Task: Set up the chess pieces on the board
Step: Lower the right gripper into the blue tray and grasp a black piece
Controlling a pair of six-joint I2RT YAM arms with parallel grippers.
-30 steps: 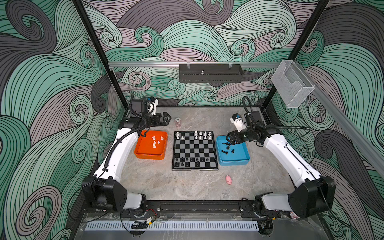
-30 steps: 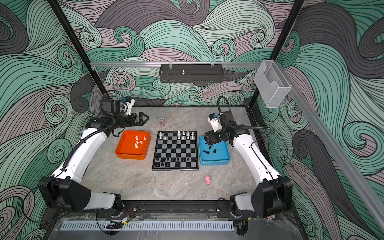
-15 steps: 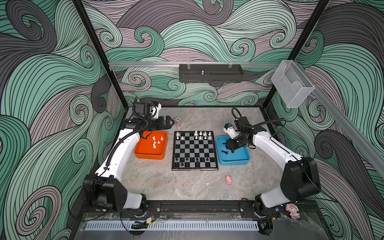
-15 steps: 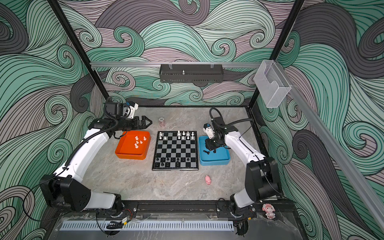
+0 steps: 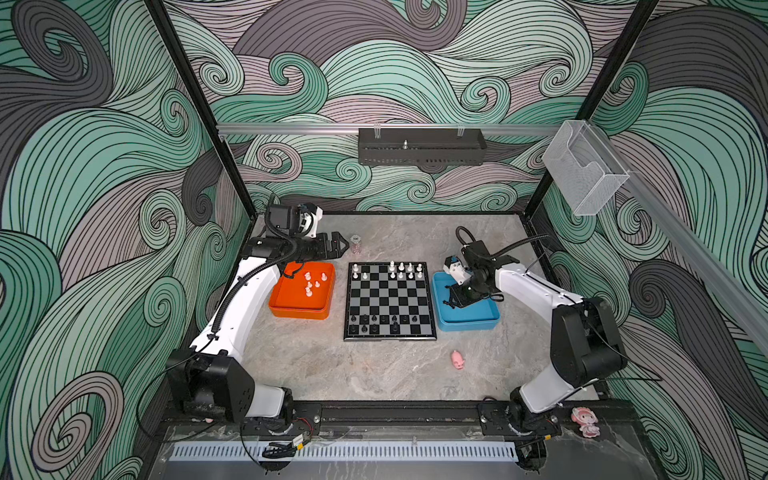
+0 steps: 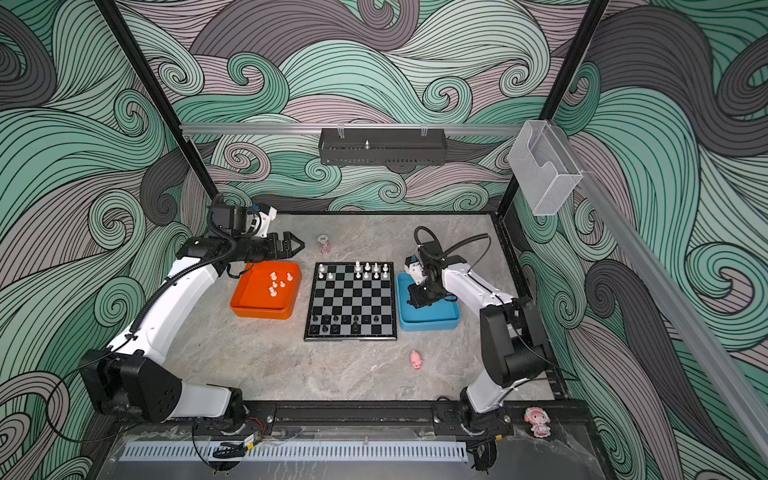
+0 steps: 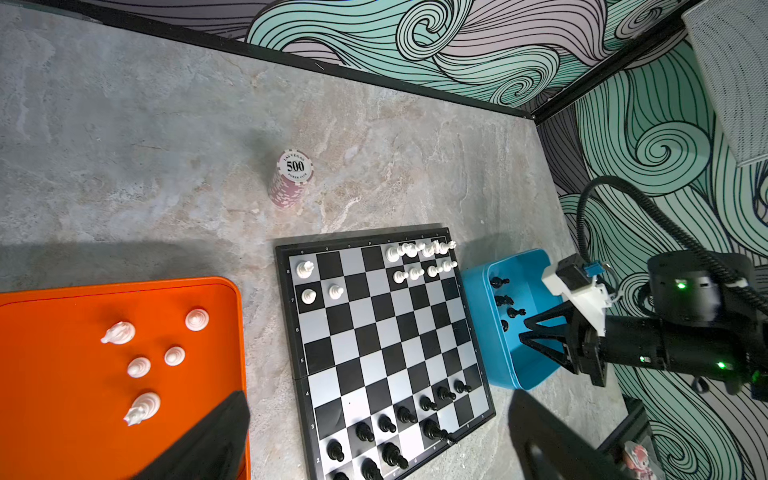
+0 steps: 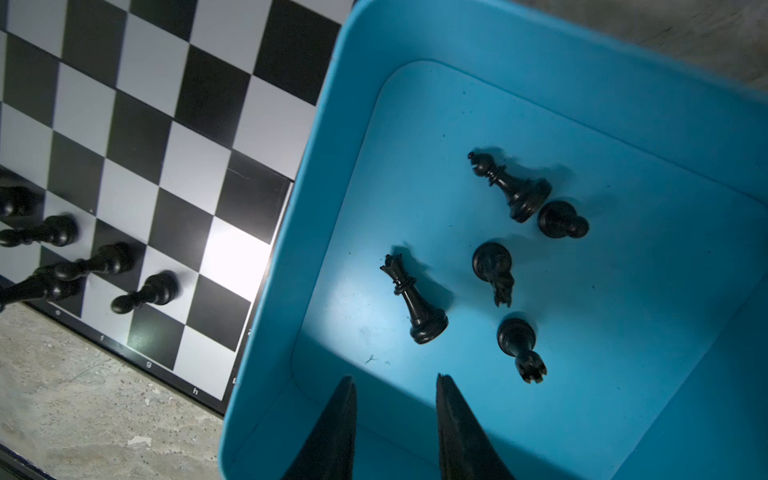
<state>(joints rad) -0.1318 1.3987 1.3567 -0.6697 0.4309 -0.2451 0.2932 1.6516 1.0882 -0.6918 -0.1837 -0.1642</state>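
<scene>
1. The board (image 5: 390, 301) lies flat at mid-table. Some chess pieces (image 5: 401, 274) stand on it, white along its 12 o'clock edge and black along its 6 o'clock edge, and both sides have gaps.
2. The blue tray (image 5: 469, 323) sits just beside the board at 3 o'clock, and the orange tray (image 5: 297, 309) sits at 9 o'clock.
3. The right gripper (image 8: 395, 380) hangs inside the blue tray with its jaws a little apart and nothing between them. The left gripper (image 5: 337, 246) hovers at the board's 10 o'clock, over the orange tray's far rim, with its jaws spread wide and empty.
4. Five black pieces (image 8: 415, 299) wait in the blue tray, just ahead of the right gripper's tips. Five white pieces (image 7: 139, 368) wait in the orange tray.
5. Each piece looks light, hard and smooth, and probably tips or slips easily. The best hold is likely a gentle pinch on the narrow stem just above the round base.
</scene>
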